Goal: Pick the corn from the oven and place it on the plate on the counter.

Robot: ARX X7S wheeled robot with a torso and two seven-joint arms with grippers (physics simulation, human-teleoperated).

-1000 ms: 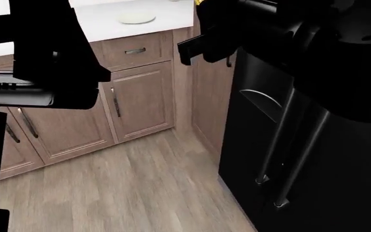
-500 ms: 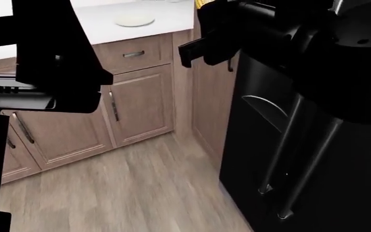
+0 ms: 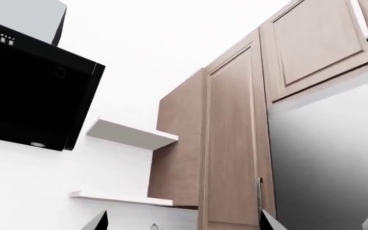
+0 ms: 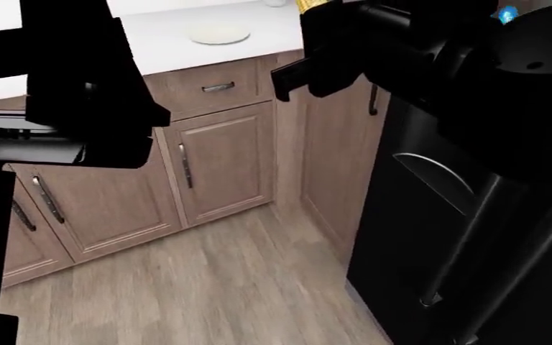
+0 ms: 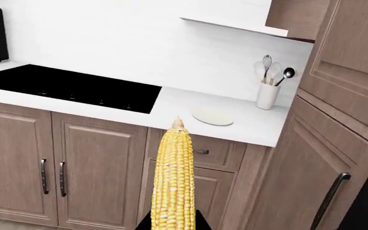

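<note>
The corn [image 5: 173, 182], a long yellow cob, stands between the dark fingers [image 5: 200, 223] of my right gripper [image 5: 171, 225], which is shut on it, tip pointing toward the counter. In the head view only a yellow bit of the corn [image 4: 309, 5] shows above the black right arm at the top edge. The cream-white plate [image 5: 212, 116] lies bare on the white counter [image 5: 260, 128], beyond the cob; the head view shows the plate [image 4: 218, 34] left of the arm. My left gripper [image 3: 182, 225] is open and holds nothing. The oven is out of view.
A black cooktop [image 5: 75, 86] is set into the counter left of the plate, and a white utensil holder [image 5: 268, 95] stands at the wall. Brown cabinets [image 4: 223, 162] run below. A tall black fridge [image 4: 468, 237] fills the right. A black range hood [image 3: 30, 96] hangs above.
The head view has shifted: the plate, cabinets and fridge now sit further right and a little lower in the picture. The right gripper still holds the corn.
</note>
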